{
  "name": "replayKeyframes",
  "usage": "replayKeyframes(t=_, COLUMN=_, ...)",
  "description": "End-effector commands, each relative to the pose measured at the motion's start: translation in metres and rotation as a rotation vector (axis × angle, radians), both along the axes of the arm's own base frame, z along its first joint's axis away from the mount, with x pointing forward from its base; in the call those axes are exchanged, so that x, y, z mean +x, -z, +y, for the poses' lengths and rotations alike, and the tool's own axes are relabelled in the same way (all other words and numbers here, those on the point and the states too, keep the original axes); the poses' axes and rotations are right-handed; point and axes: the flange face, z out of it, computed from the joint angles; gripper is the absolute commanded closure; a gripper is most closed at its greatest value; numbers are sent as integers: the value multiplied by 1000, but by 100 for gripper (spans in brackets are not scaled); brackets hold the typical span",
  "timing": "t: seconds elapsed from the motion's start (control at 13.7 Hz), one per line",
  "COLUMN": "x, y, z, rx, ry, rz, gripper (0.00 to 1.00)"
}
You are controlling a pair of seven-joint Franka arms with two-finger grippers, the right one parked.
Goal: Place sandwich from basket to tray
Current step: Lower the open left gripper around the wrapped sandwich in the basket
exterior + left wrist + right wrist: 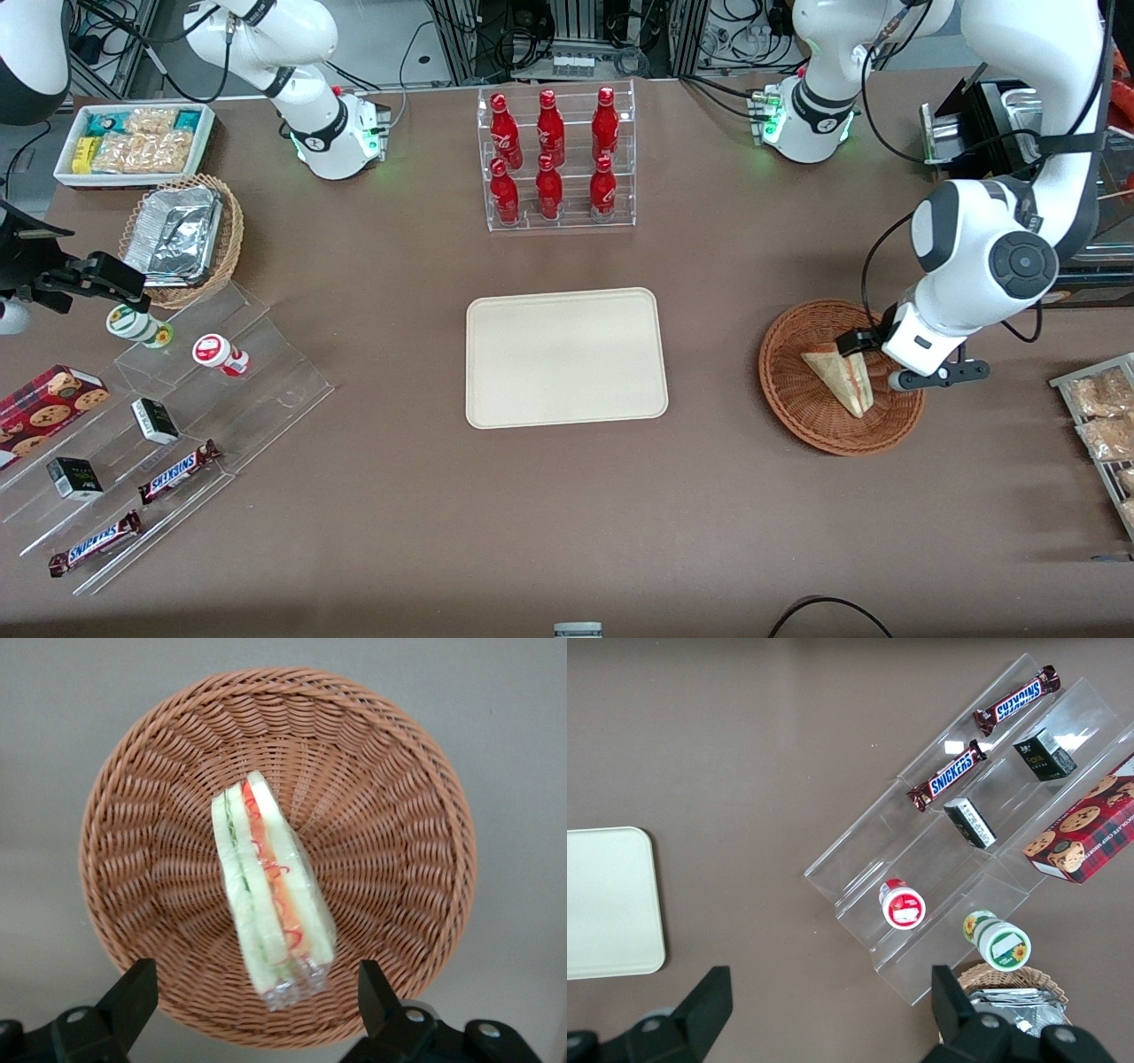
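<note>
Sandwich (270, 890) is lying in the basket (399, 788); the gripper (257, 992) is hovering above it, fingers apart — lower squarely, straddling the wedge's bread faces, before squeezing gently.

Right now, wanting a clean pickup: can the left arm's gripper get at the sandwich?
Probably yes. The gripper hangs open above the basket, fingers either side of the sandwich, nothing covering it.

Robotics lab: arm bases (341, 142) bolted to table (567, 514), cable racks (576, 35) (mock shop goods).
</note>
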Motion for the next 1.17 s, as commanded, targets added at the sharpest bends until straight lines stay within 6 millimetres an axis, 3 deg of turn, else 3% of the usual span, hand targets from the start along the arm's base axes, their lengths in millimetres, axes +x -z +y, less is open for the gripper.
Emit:
replayKeyframes(t=0.0, x=-8, y=6, z=-10, rx=7, ry=-122, rz=-22, gripper=0)
replayKeyframes(t=0.22, x=-4, y=29, z=-11, rx=5, ry=-263, rz=-38, gripper=0)
replayKeyframes(t=1.09, x=-10, y=74, z=-3, rx=2, ry=-297, rz=-12, gripper=3)
